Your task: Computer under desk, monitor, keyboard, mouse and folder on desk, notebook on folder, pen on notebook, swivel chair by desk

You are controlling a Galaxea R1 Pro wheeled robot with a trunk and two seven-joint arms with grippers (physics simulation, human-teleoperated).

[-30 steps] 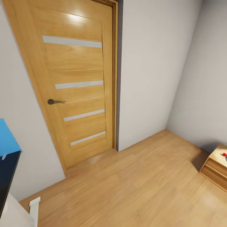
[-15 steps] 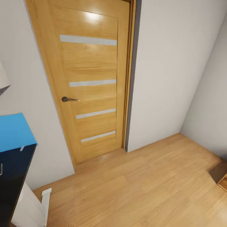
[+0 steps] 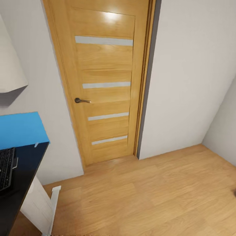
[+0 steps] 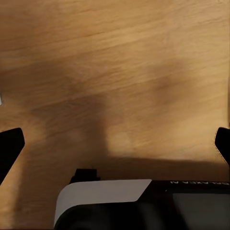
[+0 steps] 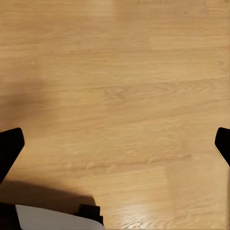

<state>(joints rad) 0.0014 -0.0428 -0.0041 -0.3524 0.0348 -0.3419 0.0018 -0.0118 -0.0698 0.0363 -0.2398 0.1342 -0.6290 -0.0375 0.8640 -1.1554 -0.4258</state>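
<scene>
Facing door point(image 3: 105, 85); keyboard point(image 3: 6, 167) already lying on desk point(image 3: 23, 183). Both pincers spread, holding nothing, hanging over floor point(image 3: 147, 196). Remaining items likely pending.

Glossy black desk point(image 3: 23, 183) at near left with white leg, bright blue panel upright at its far end, dark-keyed keyboard point(image 3: 6, 168) just nearer, oak door point(image 3: 105, 82) of the bedroom shut.
</scene>
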